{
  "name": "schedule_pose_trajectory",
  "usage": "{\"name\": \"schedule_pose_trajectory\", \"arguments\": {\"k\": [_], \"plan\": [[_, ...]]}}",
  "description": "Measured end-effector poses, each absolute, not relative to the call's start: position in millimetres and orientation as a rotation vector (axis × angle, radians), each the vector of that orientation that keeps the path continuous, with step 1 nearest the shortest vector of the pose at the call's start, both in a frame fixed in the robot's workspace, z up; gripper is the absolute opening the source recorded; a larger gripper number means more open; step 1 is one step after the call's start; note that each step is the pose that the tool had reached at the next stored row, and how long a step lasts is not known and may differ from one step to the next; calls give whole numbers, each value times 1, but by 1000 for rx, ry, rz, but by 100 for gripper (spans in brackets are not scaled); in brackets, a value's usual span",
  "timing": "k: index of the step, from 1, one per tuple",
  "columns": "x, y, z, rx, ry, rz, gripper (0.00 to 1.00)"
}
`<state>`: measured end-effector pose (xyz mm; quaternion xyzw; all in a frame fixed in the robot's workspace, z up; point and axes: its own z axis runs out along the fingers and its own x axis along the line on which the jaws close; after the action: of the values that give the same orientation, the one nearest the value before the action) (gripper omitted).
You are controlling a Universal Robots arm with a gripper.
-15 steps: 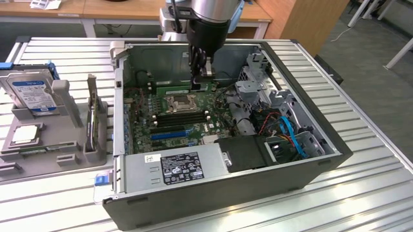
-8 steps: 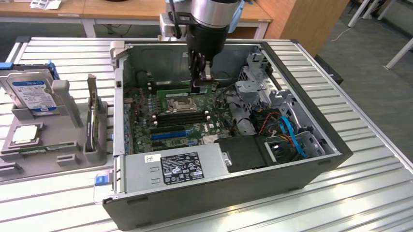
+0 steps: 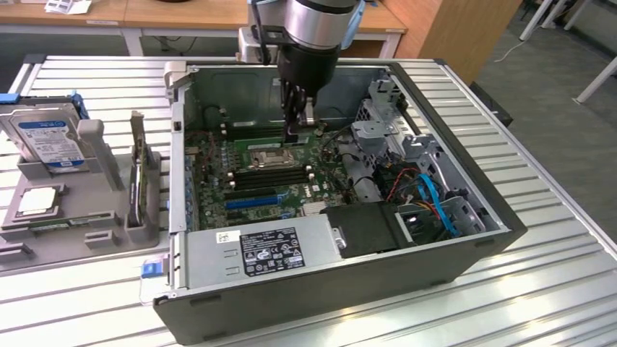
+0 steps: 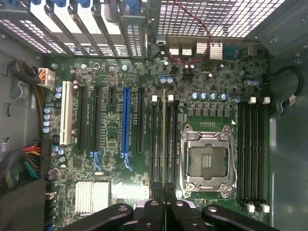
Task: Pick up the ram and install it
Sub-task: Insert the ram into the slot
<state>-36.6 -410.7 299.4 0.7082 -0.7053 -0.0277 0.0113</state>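
Now tool [image 3: 297, 131] holds ram [image 4: 164, 139] between black slots [image 4: 155, 139] (socket [image 4: 208, 159] beside).

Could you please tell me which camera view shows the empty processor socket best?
The wrist view shows it best. It looks straight down on the processor socket, so its metal frame and open centre are both plain. The exterior view shows the same socket at a slant, deep inside the computer case, close to the gripper.

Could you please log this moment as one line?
gripper shut on ram | ram edge-on over memory slots | beside CPU socket
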Motion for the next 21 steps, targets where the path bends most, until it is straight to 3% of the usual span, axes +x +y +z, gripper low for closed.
{"name": "schedule_pose_trajectory", "arguments": {"k": [21], "plan": [[-37,-411,280,2209,-2201,-87,11]]}}
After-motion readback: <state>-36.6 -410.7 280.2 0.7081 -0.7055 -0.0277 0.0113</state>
